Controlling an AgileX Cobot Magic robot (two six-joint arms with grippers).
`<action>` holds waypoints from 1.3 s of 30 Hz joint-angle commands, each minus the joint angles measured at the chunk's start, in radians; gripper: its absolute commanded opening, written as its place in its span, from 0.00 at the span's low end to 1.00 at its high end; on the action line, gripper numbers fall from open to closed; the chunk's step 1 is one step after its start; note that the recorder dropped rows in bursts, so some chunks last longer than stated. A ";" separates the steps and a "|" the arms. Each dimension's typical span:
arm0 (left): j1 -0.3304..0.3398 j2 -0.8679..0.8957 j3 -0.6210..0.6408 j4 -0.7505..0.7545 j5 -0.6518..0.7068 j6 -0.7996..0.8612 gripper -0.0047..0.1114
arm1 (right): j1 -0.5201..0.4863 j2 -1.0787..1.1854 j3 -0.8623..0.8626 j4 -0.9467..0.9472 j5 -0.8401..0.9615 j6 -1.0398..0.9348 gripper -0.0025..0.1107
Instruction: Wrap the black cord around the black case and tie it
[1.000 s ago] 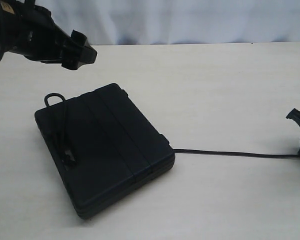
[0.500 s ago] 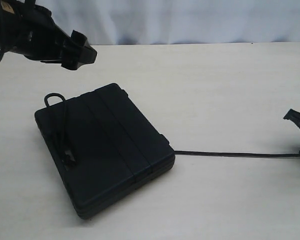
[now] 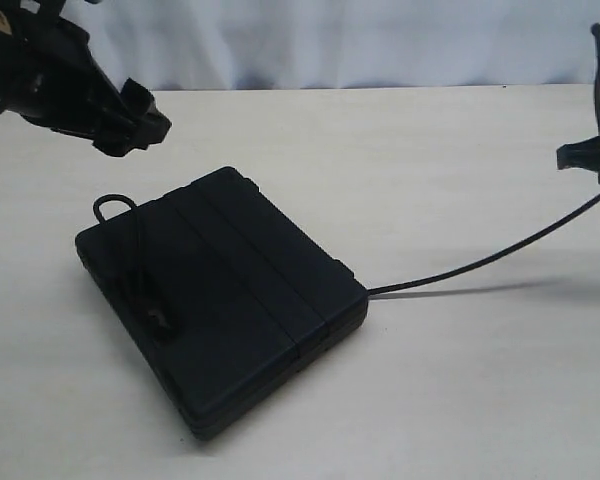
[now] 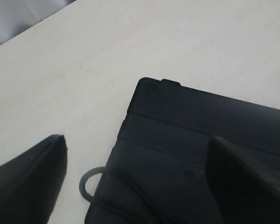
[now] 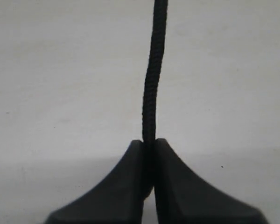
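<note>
The black case (image 3: 225,300) lies flat on the pale table (image 3: 430,180), left of centre. The black cord (image 3: 480,262) comes out from under the case's right edge and rises to the far right, where my right gripper (image 3: 592,155) holds it in the air. A second stretch of cord (image 3: 145,275) lies across the lid, with a small loop (image 3: 113,205) sticking out past the far left corner. My right gripper (image 5: 149,142) is shut on the braided cord (image 5: 151,84). My left gripper (image 3: 130,115) hangs open above the table behind the case, with the case (image 4: 200,158) and loop (image 4: 88,184) between its fingers (image 4: 32,182).
A pale blue-grey backdrop (image 3: 380,40) runs behind the table's far edge. A free end of cord (image 3: 598,70) stands up above the right gripper.
My right gripper has risen and lifted the cord off the table. The case has been dragged slightly right. The left gripper has shifted a little left.
</note>
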 commanded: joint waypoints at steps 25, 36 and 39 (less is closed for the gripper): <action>0.001 0.275 0.073 0.217 -0.001 -0.485 0.69 | 0.379 0.008 0.016 -0.018 -0.121 -0.172 0.06; 0.001 0.285 0.073 0.167 0.004 -0.593 0.69 | 0.379 0.008 0.016 -0.013 -0.123 -0.172 0.06; 0.001 0.285 0.073 0.163 -0.003 -0.601 0.69 | 0.379 0.008 0.016 -0.011 -0.117 -0.172 0.06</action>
